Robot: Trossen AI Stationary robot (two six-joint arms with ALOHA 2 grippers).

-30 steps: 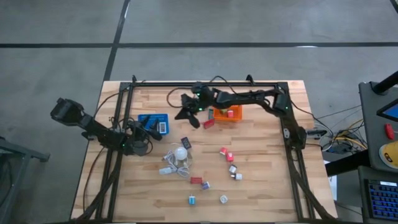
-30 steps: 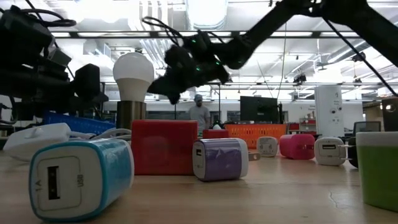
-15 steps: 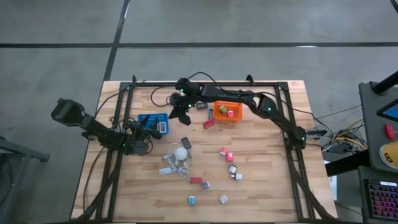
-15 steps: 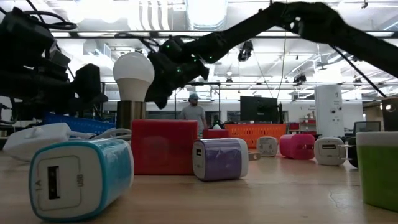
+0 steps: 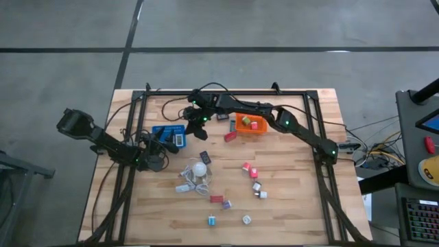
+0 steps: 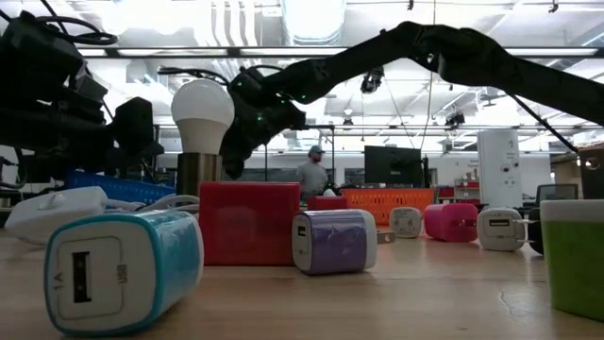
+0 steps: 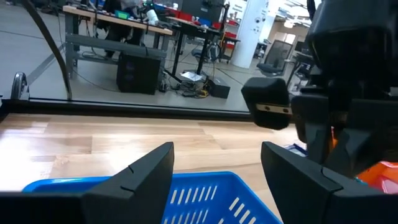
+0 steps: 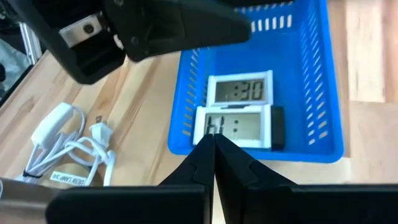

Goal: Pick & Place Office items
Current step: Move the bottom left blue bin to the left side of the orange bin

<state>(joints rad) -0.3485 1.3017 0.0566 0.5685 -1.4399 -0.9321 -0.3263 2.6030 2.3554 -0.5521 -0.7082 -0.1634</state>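
Note:
The office items lie scattered on the wooden table: a red block (image 5: 230, 136), a dark flat rectangle (image 5: 204, 157), a pink piece (image 5: 248, 167), white cubes (image 5: 259, 191) and small bits (image 5: 221, 202) nearer the front. Two more flat rectangles with pale displays (image 8: 239, 107) lie in the blue basket (image 5: 169, 132). My right gripper (image 5: 197, 125) is shut and empty (image 8: 214, 155). It slants down just off the basket's far right side. My left gripper (image 7: 214, 158) stands open and level at the basket's near left rim (image 7: 193, 186), holding nothing.
An orange basket (image 5: 249, 124) with a few pieces stands right of the blue one. A white bulb (image 5: 199, 169) and a white cord (image 5: 187, 184) lie mid-table. A black frame (image 5: 226, 92) borders the table. A person (image 6: 312, 172) stands in the room behind.
My right gripper has swung from beside the orange basket toward the table's left edge, as the arm stretched out. It has tipped further downward and now hangs by the blue basket, still shut. The red block stays on the table.

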